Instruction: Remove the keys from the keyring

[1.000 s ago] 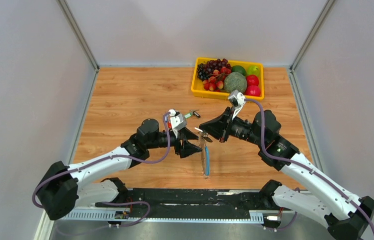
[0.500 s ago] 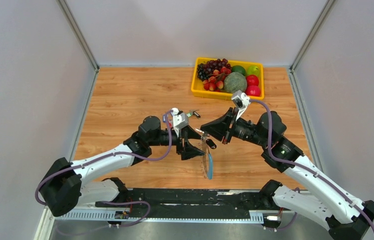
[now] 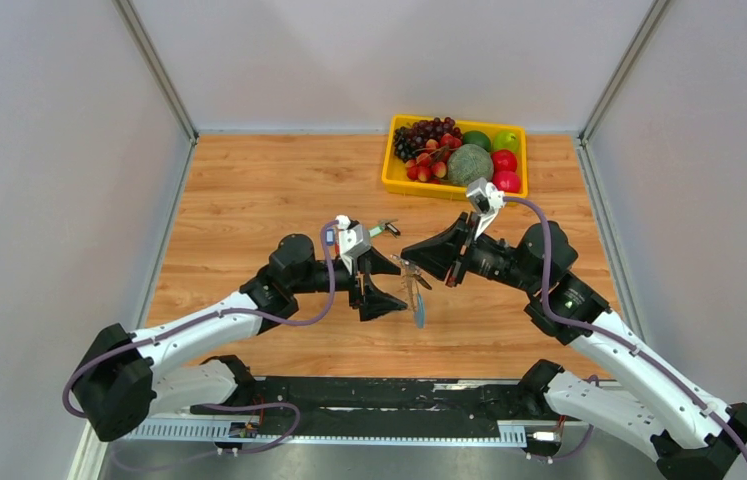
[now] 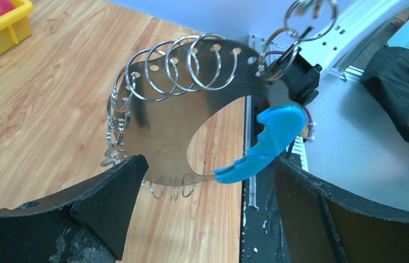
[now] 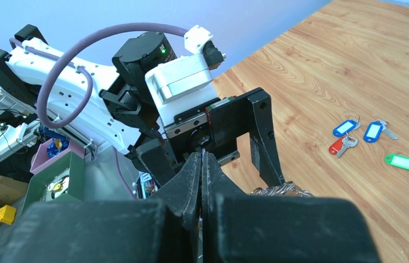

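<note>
The keyring (image 4: 163, 120), a flat grey hoop with a blue section (image 4: 265, 142) and several small split rings, hangs on edge above the table. It shows edge-on in the top view (image 3: 416, 303). My right gripper (image 3: 412, 264) is shut on a small ring above the hoop; the hoop hangs below the fingers (image 5: 202, 164) by linked split rings. My left gripper (image 3: 377, 285) is open, its fingers (image 4: 109, 197) on either side of the hoop's lower edge without touching it. A black key head (image 4: 300, 82) hangs on the hoop. Loose keys (image 5: 373, 130), blue, red and green, lie on the table (image 3: 386, 228).
A yellow tray (image 3: 389, 180) of fruit stands at the back right. The black rail and metal strip (image 3: 349, 395) run along the near edge, below the hoop. Grey walls close in both sides.
The right gripper has lifted the keyring, so its lower end hangs higher and nearer the left gripper. The dangling black key has swung. The left gripper stays open.
</note>
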`<state>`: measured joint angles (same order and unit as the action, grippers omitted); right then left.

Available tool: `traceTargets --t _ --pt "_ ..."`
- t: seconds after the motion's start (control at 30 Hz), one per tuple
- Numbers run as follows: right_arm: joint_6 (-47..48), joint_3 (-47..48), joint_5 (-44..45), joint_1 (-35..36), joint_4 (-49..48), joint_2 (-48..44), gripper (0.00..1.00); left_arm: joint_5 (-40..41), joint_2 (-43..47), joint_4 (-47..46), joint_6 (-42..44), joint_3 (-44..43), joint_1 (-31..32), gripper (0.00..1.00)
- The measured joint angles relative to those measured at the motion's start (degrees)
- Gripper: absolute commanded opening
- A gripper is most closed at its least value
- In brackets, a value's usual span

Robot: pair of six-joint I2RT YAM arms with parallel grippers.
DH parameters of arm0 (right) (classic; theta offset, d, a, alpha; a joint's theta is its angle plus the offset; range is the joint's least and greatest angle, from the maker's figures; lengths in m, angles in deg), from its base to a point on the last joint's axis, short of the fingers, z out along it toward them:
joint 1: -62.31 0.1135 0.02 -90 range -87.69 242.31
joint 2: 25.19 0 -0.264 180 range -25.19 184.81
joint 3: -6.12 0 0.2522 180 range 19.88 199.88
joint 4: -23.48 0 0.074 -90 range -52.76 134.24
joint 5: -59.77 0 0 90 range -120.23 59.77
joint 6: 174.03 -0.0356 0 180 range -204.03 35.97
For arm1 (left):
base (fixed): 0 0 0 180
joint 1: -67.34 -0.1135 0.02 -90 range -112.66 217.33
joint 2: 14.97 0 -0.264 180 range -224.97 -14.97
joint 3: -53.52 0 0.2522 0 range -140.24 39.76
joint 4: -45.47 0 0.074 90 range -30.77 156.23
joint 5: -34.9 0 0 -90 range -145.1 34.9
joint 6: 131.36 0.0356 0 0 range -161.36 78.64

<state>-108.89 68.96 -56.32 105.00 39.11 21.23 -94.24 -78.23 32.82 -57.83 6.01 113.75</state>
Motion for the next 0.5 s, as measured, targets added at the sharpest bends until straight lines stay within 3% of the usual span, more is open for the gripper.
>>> traceTargets --t 0.17,0.5 --pt "-0.3 0.2 0.9 0.0 0.0 0.0 0.00 1.7 -0.2 -0.7 -3.0 0.1 0.4 0.90" --pt "-2.7 0.2 9.9 0.0 0.0 -0.5 0.00 11.7 10.9 -1.6 -9.9 5.6 7.0 1.00"
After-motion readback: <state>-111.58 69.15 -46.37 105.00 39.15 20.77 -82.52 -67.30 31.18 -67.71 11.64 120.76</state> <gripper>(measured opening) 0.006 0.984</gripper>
